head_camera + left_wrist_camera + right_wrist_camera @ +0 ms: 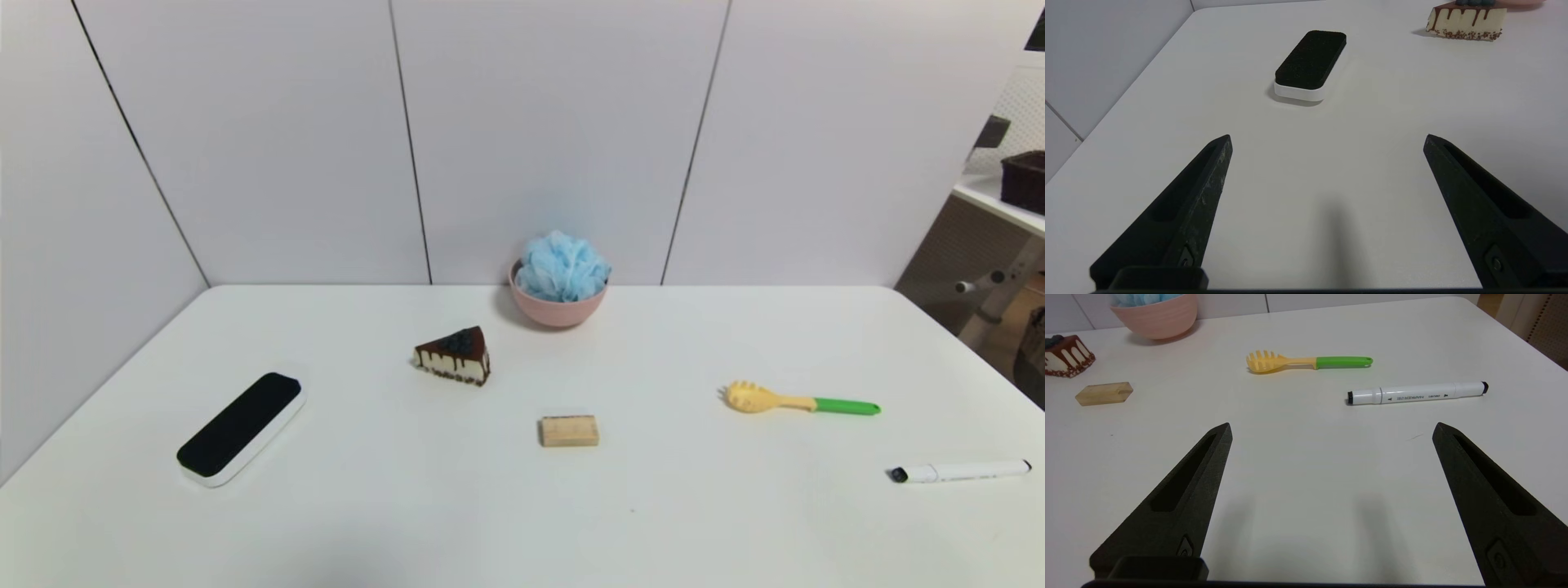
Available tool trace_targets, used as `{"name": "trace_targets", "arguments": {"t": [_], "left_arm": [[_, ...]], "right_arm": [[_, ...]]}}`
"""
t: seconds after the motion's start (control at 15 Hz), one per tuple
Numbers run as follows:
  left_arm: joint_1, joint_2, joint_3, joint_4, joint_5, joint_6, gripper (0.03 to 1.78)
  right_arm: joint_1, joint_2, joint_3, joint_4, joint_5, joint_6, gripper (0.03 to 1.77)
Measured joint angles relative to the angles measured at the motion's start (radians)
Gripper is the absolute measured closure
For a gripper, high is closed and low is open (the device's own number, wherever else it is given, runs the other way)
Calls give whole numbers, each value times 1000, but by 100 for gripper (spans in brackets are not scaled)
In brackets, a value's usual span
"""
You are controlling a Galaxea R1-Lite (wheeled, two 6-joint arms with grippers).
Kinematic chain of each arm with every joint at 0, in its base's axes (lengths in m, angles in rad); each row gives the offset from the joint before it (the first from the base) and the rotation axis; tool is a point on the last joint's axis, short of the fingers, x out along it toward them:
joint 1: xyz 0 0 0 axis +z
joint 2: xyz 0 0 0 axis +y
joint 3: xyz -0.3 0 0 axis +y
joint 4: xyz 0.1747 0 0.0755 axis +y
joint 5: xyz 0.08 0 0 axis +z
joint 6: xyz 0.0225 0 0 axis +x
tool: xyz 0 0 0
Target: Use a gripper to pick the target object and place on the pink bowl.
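Observation:
The light blue mesh bath pouf (563, 265) sits in the pink bowl (558, 308) at the back middle of the white table, bulging over its rim. The right wrist view shows the same bowl (1155, 318) far off, with a strip of the pouf (1141, 298) above it. My left gripper (1327, 139) hangs open over bare table at the near left, nothing between its fingers. My right gripper (1332, 428) is open too, low over the near right of the table, empty. Neither gripper shows in the head view.
A chocolate cake slice (454, 356) and a small wooden block (569, 430) lie in front of the bowl. A black-topped white eraser (240, 428) lies at the left. A yellow pasta spoon with green handle (800, 401) and a white marker (959, 471) lie at the right.

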Motion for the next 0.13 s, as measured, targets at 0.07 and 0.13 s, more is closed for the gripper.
{"name": "trace_targets", "arguments": {"t": [0.07,0.13], "left_arm": [[0,0,0,0,0,0,12],[0,0,0,0,0,0,12]], "right_arm": [[0,0,0,0,1,-1,11],[0,0,0,0,1,-2,11]]}}
